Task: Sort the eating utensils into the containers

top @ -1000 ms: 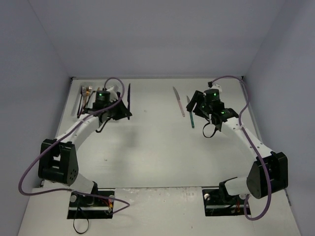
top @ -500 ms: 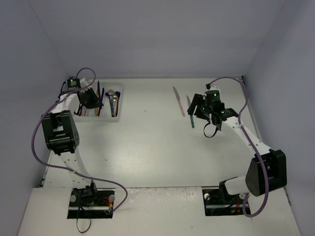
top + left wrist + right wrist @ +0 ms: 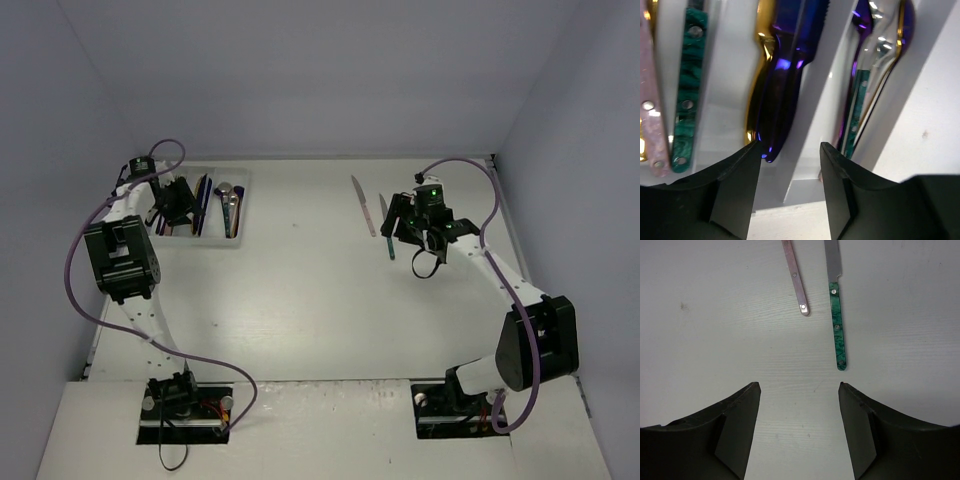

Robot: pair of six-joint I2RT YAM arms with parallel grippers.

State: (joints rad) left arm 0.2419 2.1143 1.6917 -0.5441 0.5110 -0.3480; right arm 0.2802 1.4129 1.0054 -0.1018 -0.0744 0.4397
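The white three-compartment tray (image 3: 243, 190) lies at the back left and holds several utensils. In the left wrist view a dark blue knife (image 3: 785, 75) and a gold one lie in the middle compartment, a teal handle (image 3: 687, 90) and a pink handle (image 3: 652, 125) on the left, purple and silver spoons (image 3: 880, 45) on the right. My left gripper (image 3: 790, 155) is open and empty just above the tray's near end. A teal-handled knife (image 3: 838, 325) and a pink-handled knife (image 3: 797, 282) lie on the table. My right gripper (image 3: 799, 386) is open and empty just short of them.
White walls enclose the table on three sides. The two loose knives (image 3: 385, 225) (image 3: 362, 205) lie at the back right, beside the right arm's wrist (image 3: 430, 215). The left arm's body (image 3: 120, 260) stands near the tray.
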